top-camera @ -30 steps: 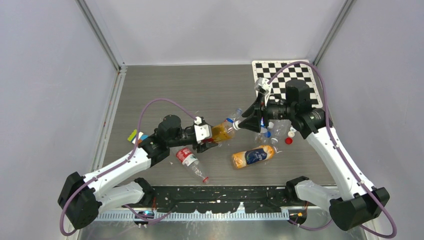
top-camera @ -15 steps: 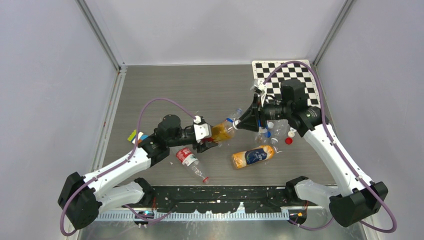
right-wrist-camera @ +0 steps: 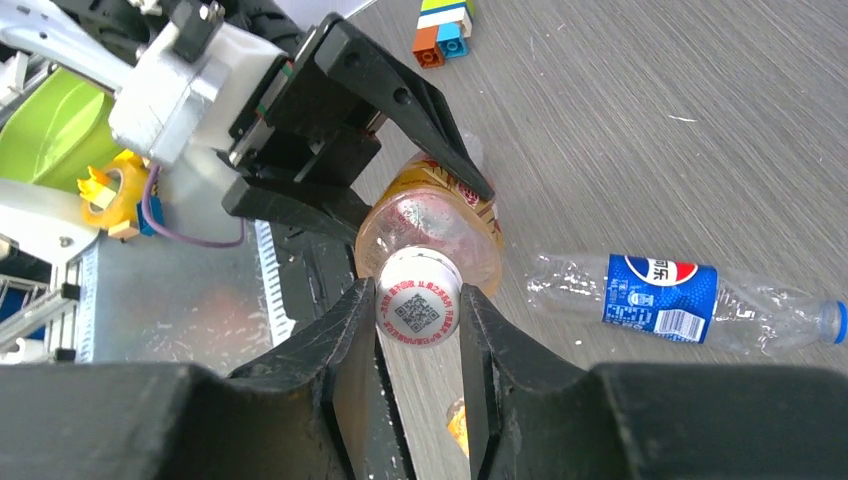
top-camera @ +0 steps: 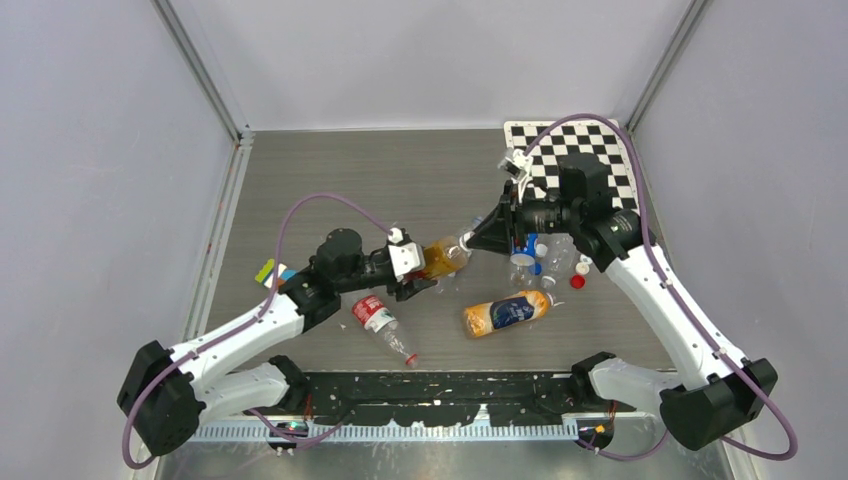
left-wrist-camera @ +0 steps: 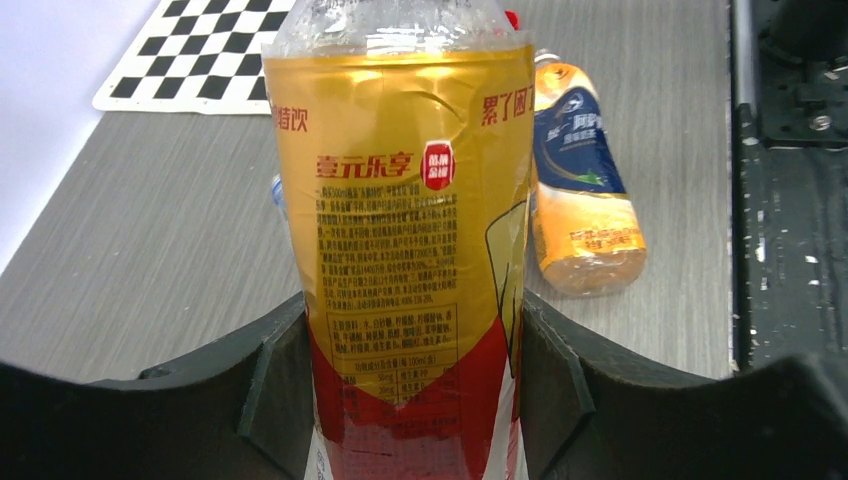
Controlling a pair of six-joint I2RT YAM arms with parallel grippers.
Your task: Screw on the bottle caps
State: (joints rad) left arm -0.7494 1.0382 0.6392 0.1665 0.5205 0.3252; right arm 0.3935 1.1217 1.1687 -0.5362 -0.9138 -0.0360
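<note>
Between the right fingers (right-wrist-camera: pixel 345 380), a white cap (right-wrist-camera: pixel 418 308) looks pinched, hidden overhead.

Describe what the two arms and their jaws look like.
The left arm and right arm have white shells with black joints and bases. A purple cable loops along each. The jaws are black and wedge-shaped; a white block sits behind the left ones.

yellow-labelled bottle (left-wrist-camera: pixel 400 250) clamped in left hand (left-wrist-camera: pixel 415 345), orange bottle (left-wrist-camera: pixel 582 190) lying beyond
</note>
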